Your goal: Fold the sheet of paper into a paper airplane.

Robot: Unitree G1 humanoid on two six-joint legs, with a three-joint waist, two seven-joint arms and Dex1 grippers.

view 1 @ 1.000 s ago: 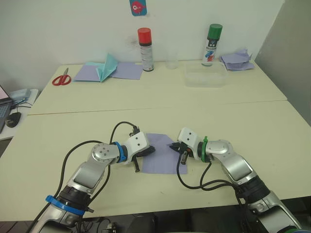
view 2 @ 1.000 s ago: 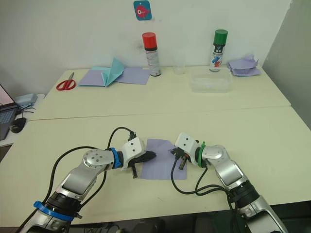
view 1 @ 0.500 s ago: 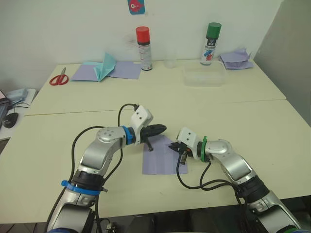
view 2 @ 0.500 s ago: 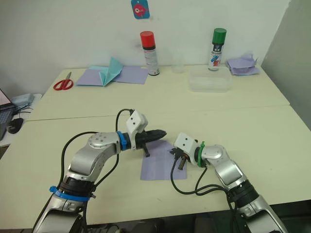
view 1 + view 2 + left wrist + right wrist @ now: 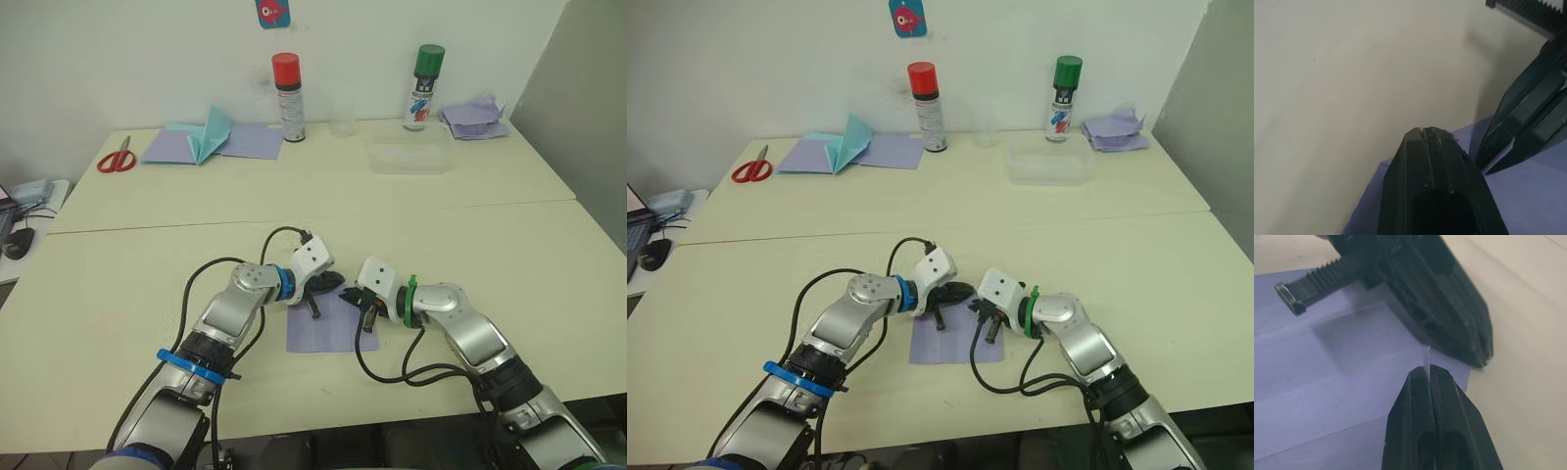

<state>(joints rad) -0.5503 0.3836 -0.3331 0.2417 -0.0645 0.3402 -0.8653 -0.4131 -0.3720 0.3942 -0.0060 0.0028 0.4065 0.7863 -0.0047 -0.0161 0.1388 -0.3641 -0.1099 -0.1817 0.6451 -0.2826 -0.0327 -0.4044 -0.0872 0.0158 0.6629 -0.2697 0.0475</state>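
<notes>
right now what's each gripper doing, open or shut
Left gripper: shut, holding nothing, over the sheet of paper.
Right gripper: shut on the sheet's edge.

- The left hand [image 5: 333,282] has swung from the near-left edge of the sheet of paper [image 5: 328,328] to its far edge; a second ago it lay low at the sheet's left side, half a second ago it hung raised just beyond the far-left corner, and now it is down at the far edge, fingers pressed together
- Its tip now sits just beside the right hand [image 5: 354,293], almost touching at the sheet's far-right corner; earlier the two were apart across the sheet
- The left elbow has come forward and in, the forearm now angling toward the right arm
</notes>
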